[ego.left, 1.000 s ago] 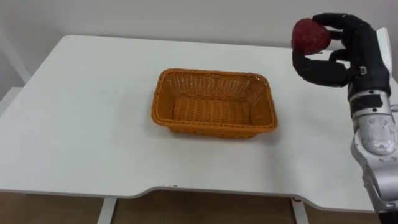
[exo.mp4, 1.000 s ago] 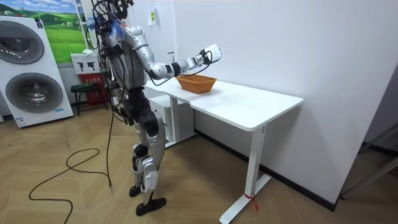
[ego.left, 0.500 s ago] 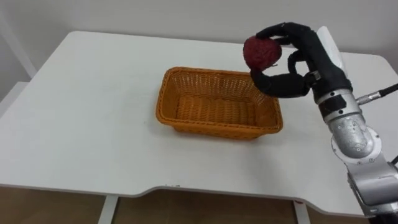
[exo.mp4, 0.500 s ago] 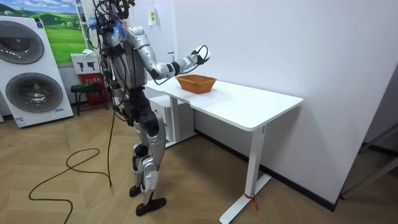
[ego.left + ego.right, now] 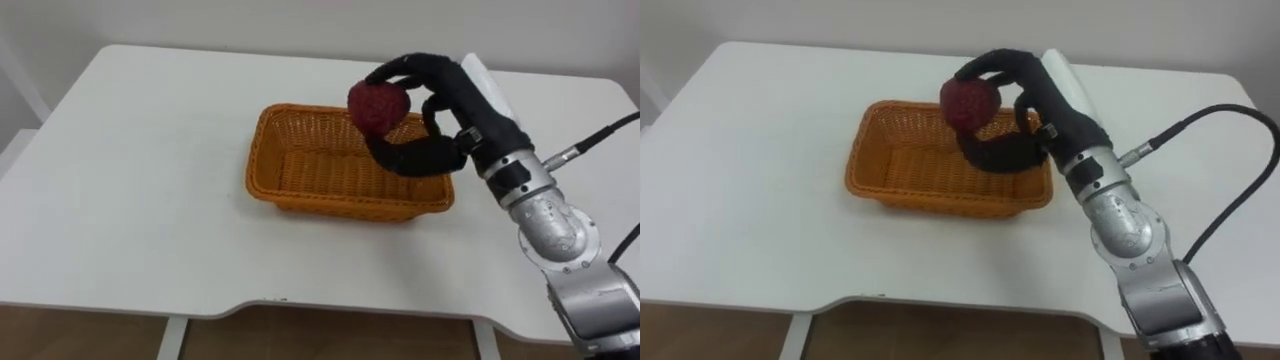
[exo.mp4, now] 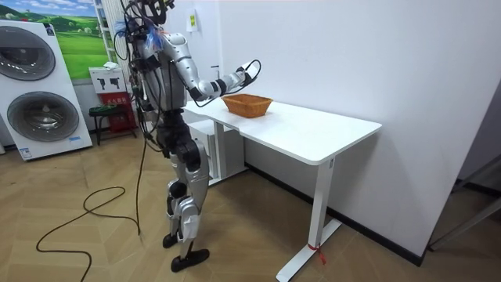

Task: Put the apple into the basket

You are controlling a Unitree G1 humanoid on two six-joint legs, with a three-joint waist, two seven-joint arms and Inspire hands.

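A dark red apple (image 5: 378, 104) (image 5: 971, 101) hangs above the right half of an orange wicker basket (image 5: 290, 177) (image 5: 890, 168), pinched between the thumb and fingers of my black right hand (image 5: 440, 110) (image 5: 1035, 105). The basket stands in the middle of the white table (image 5: 130, 180) and holds nothing that I can see. In the room view I stand at the table's long front side, right arm stretched over the basket (image 6: 246, 104), with the right hand (image 6: 249, 70) raised above it.
The table's front edge (image 5: 270, 300) lies well below the basket. Bare tabletop runs wide to the left and right of it. A white wall stands behind the table. Washing machines (image 6: 35, 86) stand at the room view's left.
My right hand has carried the apple leftwards and down, from beyond the basket's right end to above its right half.
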